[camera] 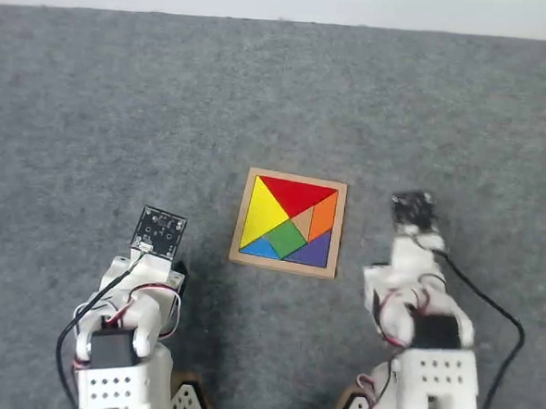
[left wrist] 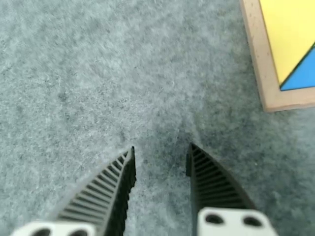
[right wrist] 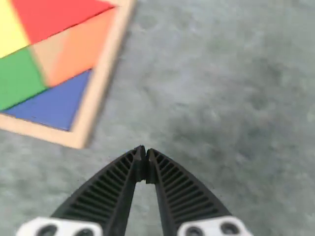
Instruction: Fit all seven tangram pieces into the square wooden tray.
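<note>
Underneath everything, a grey felt table cover (camera: 122, 93). At its near edge, the left arm (camera: 126, 325) and the right arm (camera: 415, 306), one to either side of the work.

Between them, flat on the cover and turned slightly askew, the square wooden tray (camera: 283, 264). Inside it, edge to edge with no bare wood showing:
- red large triangle (camera: 296, 195) along the far rim
- yellow large triangle (camera: 262, 213) along the left rim
- indigo triangle (camera: 314, 251) in the near right corner
- orange four-sided piece (camera: 322, 217) against the right rim
- green square (camera: 288, 237) at the centre
- blue small triangle (camera: 259, 247) in the near left corner
- tan small triangle (camera: 302, 225) tucked between green and orange

Left claw (left wrist: 162, 147): jaws parted, nothing between them, low over bare cover near the tray's near left corner. Right claw (right wrist: 145, 150): jaws pressed together on nothing, over bare cover off the tray's right side.

Judged from this: all seven placed, fitting step apparently finished. Next, probably only a check that every piece sits flush, then keeping both claws clear of the rim so as not to nudge the tray.
</note>
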Available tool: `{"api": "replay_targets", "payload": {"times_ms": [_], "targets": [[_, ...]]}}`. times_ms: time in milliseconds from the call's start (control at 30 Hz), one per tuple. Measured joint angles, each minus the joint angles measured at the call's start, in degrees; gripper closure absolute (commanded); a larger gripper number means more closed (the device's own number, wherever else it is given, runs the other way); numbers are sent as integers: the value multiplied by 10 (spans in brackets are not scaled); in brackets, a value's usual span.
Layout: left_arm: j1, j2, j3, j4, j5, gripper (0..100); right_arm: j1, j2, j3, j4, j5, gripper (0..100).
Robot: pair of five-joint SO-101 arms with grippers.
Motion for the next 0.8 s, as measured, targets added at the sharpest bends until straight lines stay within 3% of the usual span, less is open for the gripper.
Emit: {"api": "replay_targets", "payload": {"times_ms": [400, 800], "targets": [[0, 0, 0, 0, 0, 832, 143, -280, 142, 85, 84, 989], [0, 0, 0, 0, 0, 832, 195, -279, 149, 90, 136, 991]]}}
